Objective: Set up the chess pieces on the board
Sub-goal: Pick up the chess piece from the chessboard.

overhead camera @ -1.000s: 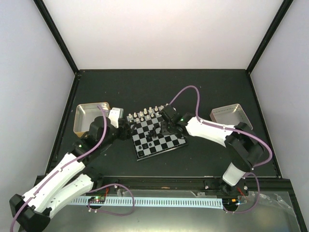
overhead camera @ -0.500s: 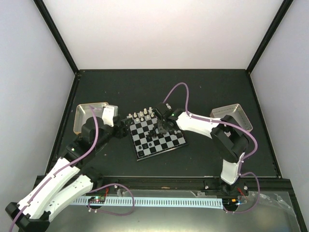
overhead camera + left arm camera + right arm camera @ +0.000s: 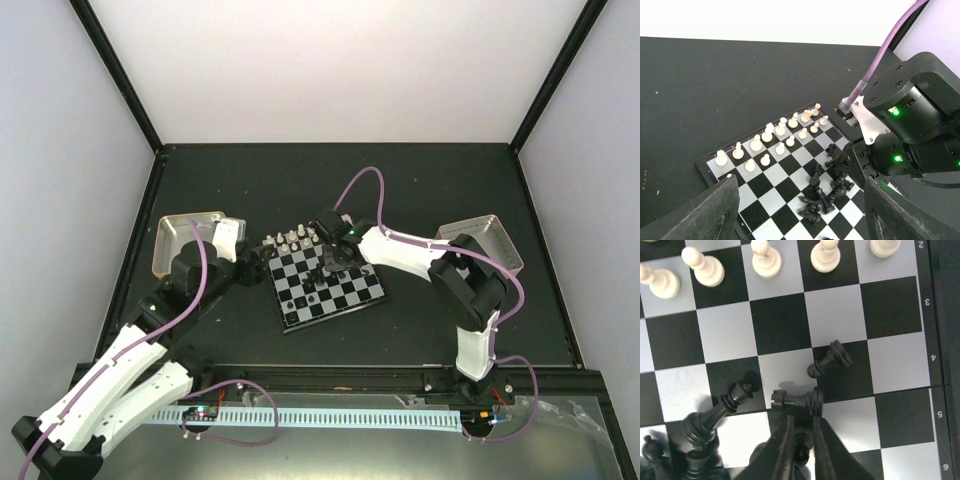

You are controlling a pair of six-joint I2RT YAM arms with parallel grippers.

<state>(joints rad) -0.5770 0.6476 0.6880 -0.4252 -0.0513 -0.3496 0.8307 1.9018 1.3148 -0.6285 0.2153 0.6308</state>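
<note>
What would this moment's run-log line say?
right jaws: shut on a black piece | left jaws: open, empty, near board edge | white pieces: two rows upright | other black pieces: jumbled mid-board

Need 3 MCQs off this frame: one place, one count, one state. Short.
1. Where are the white pieces?
A. In two rows along the far edge of the board
B. Heaped mid-board
C. Loose on the table

2. How many metal trays are out?
A. One
B. Two
C. Three

3. How do the black pieces lie?
A. Standing in two neat rows
B. Mostly toppled in a cluster mid-board
C. All off the board

Answers:
1 A: the left wrist view shows them lined up in two rows at that edge.
2 B: one lies left of the board and the other right.
3 B: the right wrist view shows several on their sides.
</note>
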